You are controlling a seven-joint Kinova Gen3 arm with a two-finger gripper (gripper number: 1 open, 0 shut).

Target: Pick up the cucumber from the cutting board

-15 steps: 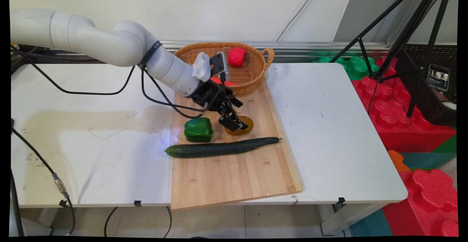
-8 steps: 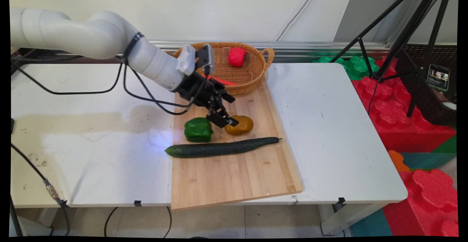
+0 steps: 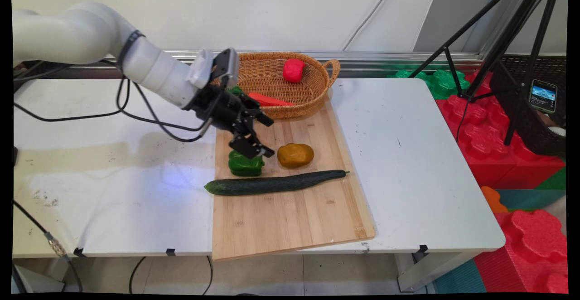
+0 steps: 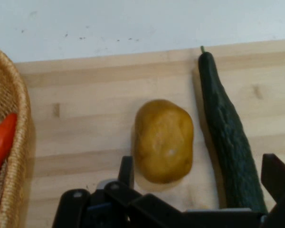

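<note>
Robot gripper (image 3: 252, 147), fingers spread and empty, hangs over green pepper (image 3: 245, 164) beside potato (image 3: 295, 155); descending could knock either aside.

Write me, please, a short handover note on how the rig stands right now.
Gripper: open, holding nothing, over the far edge of the green pepper.
On the cutting board: pepper, potato beside it to the picture's right, cucumber lying in front of both.
Basket at the board's far end: holds a red block and a long orange-red piece.
</note>
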